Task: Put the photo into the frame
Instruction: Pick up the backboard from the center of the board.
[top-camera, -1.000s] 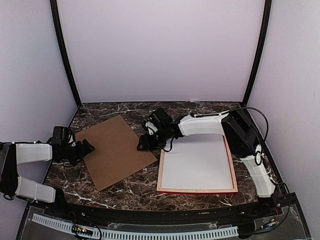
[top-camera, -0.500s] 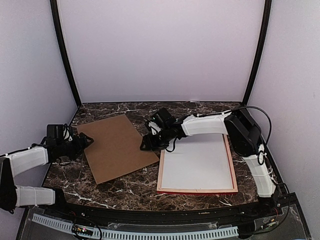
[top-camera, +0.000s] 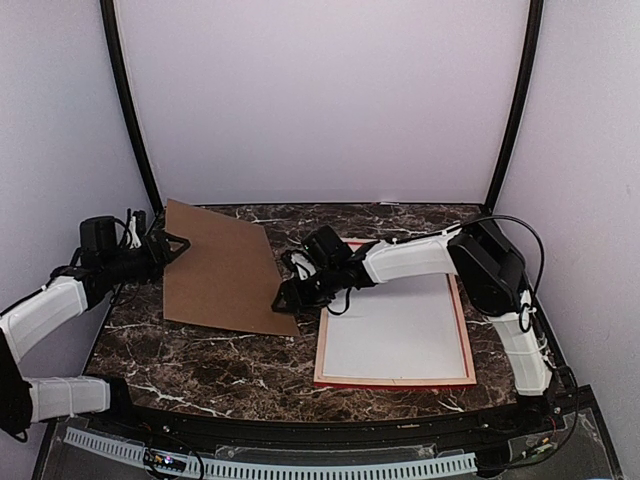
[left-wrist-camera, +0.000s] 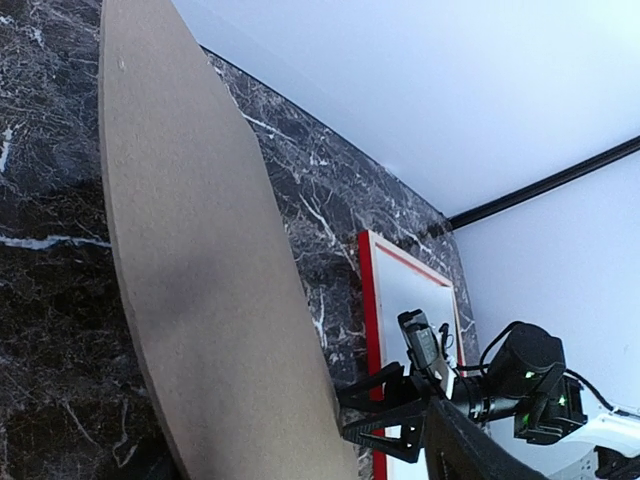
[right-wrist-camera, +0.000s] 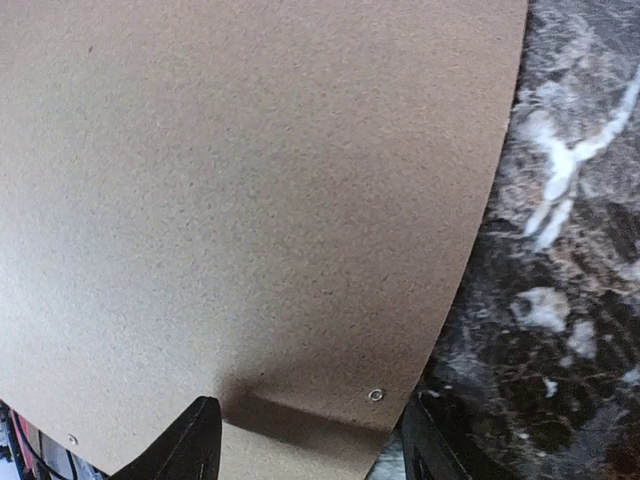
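From above: the left gripper has its open fingers around the brown backing board at its 10 o'clock corner. The sheet tilts up off the marble table, its 5 o'clock corner low beside the right gripper. The frame lies flat at 4 o'clock with a white sheet inside. The photo's printed face shows nowhere, so I can't tell if that's it.

Left wrist: the board looms large, red frame edge beyond at 3 o'clock.

Right wrist: fingers spread wide, gripping nothing, the board's corner between them.

The danger, I'd say: loose in the open left gripper, the board could swing or slip and knock the frame.
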